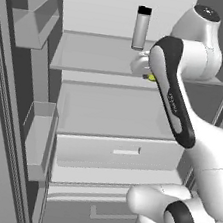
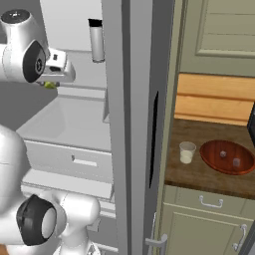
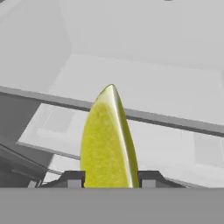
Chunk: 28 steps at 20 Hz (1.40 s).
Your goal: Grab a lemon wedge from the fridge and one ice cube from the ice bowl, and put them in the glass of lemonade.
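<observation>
- Your gripper (image 3: 110, 178) pinches the lemon wedge (image 3: 108, 140) just above the fridge (image 1: 111, 58) shelf's front edge.
- A capped bottle (image 1: 141, 28) stands behind it on that shelf.

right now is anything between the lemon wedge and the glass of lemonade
Yes. The claw is shut on the lemon wedge inside the fridge, and the open fridge door stands edge-on between it and the glass of lemonade on the counter beside the ice bowl.
</observation>
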### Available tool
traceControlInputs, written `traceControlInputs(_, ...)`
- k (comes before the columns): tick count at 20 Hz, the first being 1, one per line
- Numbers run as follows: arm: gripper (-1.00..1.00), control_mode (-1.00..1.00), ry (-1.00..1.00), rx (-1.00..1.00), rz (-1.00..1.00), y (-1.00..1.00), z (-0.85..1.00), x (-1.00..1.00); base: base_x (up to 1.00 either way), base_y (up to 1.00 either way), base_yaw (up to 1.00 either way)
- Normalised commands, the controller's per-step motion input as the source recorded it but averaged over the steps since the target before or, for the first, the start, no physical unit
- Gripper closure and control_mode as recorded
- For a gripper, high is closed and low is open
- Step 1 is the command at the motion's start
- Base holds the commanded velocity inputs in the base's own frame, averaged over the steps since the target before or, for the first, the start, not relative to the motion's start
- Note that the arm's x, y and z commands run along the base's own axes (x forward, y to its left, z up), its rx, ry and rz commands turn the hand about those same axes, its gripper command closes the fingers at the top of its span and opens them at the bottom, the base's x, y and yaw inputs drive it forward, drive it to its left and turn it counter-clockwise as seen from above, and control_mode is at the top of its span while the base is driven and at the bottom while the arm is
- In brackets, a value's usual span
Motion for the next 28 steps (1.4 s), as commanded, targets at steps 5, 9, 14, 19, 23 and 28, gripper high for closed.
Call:
traceControlInputs(5,1.0,-1.0,0.05,0.0,-0.19,-0.25,-0.1,-1.0,0.0,0.0,0.0)
traceControlInputs(9,1.0,-1.0,0.07,0.0,-0.2,-0.31,-0.28,-1.0,0.0,0.0,0.0)
traceControlInputs(14,1.0,-1.0,0.09,0.05,-0.18,-0.38,-0.39,-0.88,0.0,0.0,0.0)
traceControlInputs(19,1.0,-1.0,0.11,0.02,-0.13,-0.26,-0.25,-0.54,0.0,0.0,0.0)
traceControlInputs(23,1.0,-1.0,0.05,0.0,0.0,0.0,0.0,0.0,0.0,0.0,0.0)
traceControlInputs(28,1.0,-1.0,0.0,0.0,0.0,0.0,0.0,0.0,0.0,0.0,0.0)
